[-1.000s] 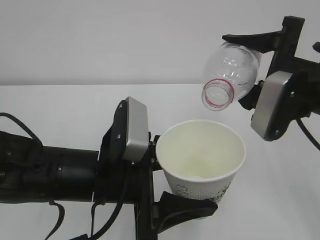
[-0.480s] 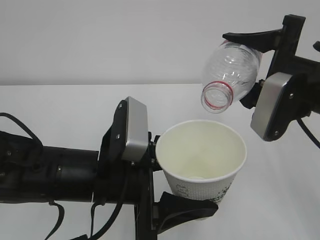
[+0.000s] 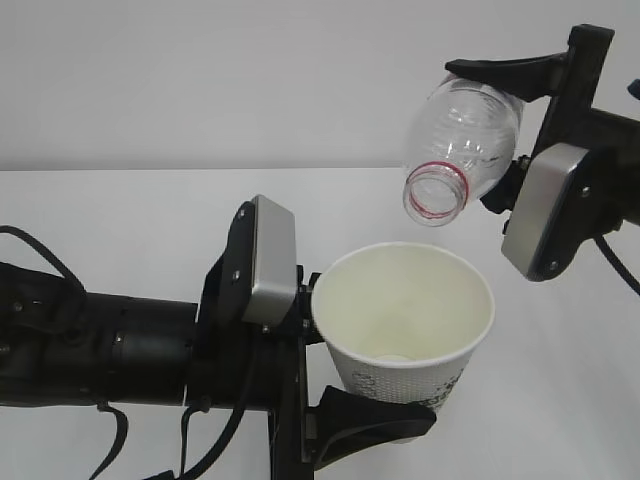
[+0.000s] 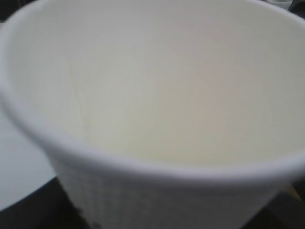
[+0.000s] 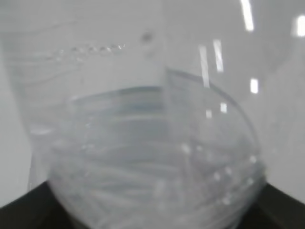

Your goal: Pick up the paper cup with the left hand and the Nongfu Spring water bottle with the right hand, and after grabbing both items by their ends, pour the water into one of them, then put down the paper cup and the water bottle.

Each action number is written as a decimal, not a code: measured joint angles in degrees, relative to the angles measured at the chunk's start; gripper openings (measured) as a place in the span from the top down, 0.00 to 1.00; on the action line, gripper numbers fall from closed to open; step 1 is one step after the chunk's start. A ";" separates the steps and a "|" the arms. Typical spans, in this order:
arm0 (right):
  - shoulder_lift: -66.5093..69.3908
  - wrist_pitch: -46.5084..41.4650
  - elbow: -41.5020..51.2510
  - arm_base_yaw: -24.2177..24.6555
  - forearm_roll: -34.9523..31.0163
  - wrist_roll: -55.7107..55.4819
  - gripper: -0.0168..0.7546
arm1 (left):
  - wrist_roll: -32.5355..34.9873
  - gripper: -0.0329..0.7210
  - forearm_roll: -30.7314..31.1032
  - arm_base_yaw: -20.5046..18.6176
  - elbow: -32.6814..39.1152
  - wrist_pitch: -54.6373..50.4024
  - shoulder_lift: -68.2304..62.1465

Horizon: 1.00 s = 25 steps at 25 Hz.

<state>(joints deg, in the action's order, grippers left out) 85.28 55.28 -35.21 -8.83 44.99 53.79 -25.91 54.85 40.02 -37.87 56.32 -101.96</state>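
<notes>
My left end effector (image 3: 345,370) is clamped round the paper cup (image 3: 403,322), holding it upright above the white table (image 3: 120,220) with its open mouth facing up, and I can make out a small pale pool of water (image 3: 392,357) at the bottom. My right end effector (image 3: 520,120) is gripping the Nongfu Spring water bottle (image 3: 462,150) by its base, tipped so the red-ringed, capless neck points down and to the left, hanging just above the cup's far rim without touching it. No stream is falling from the bottle's mouth, and up close the bottle (image 5: 152,157) fills my right wrist view as a blur of clear ribbed plastic, while the cup (image 4: 152,124) fills the left one
</notes>
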 joint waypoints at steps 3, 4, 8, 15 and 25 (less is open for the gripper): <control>0.00 0.89 0.00 0.00 -0.09 0.00 0.30 | 0.00 0.23 -0.01 0.00 0.00 0.00 0.00; 0.00 0.89 0.00 0.00 -0.13 0.04 0.30 | 0.00 0.23 -0.01 0.00 0.00 0.00 0.00; 0.00 0.89 0.00 0.00 -0.22 0.94 0.30 | 0.00 0.23 -0.01 0.00 0.00 0.00 0.00; 0.00 0.89 0.00 0.00 -0.48 1.26 0.30 | 0.00 0.23 0.12 0.00 0.00 0.00 0.00; 0.00 0.89 0.00 0.00 -0.61 1.36 0.30 | 0.00 0.23 0.12 0.00 0.00 0.00 0.00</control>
<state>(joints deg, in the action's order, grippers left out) 85.28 56.17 -35.21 -8.83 44.38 55.15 -25.91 54.97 40.02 -37.87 56.32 -101.96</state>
